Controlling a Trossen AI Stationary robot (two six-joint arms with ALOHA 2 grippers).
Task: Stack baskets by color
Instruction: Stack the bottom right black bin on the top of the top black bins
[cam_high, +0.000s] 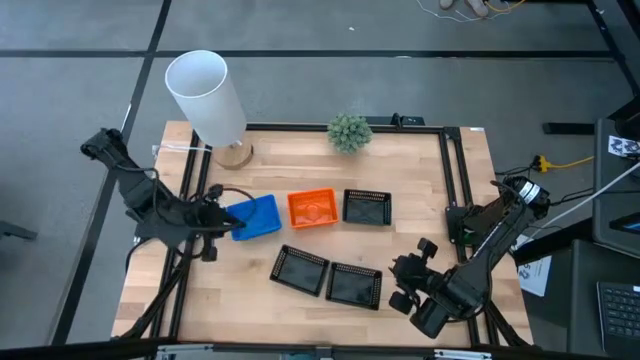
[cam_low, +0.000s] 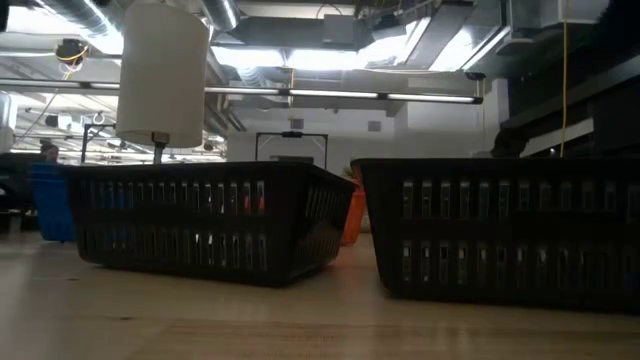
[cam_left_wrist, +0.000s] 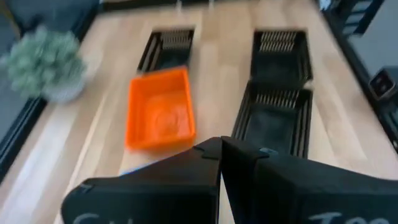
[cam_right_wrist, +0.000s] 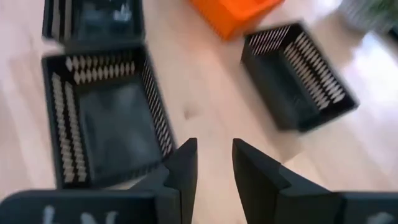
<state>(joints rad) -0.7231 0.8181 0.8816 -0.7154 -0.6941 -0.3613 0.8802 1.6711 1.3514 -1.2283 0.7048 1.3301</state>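
Note:
Five baskets sit on their bases on the wooden table. A blue one (cam_high: 258, 216), an orange one (cam_high: 312, 208) and a black one (cam_high: 366, 207) form a row across the middle. Two more black ones (cam_high: 300, 270) (cam_high: 355, 285) sit side by side nearer the front edge. My left gripper (cam_high: 226, 216) (cam_left_wrist: 221, 152) is shut with nothing between its fingers, raised over the blue basket's left edge. My right gripper (cam_high: 408, 272) (cam_right_wrist: 214, 163) is open and hovers above bare wood just right of the near black baskets (cam_right_wrist: 106, 124), pointing slantwise down toward the far black one (cam_right_wrist: 298, 74).
A tall white cylinder (cam_high: 207, 95) on a wooden foot stands at the far left corner. A small green plant (cam_high: 350, 132) is at the middle of the far edge. Dark rails (cam_high: 455, 190) run along the table's sides. Bare wood lies along the front left.

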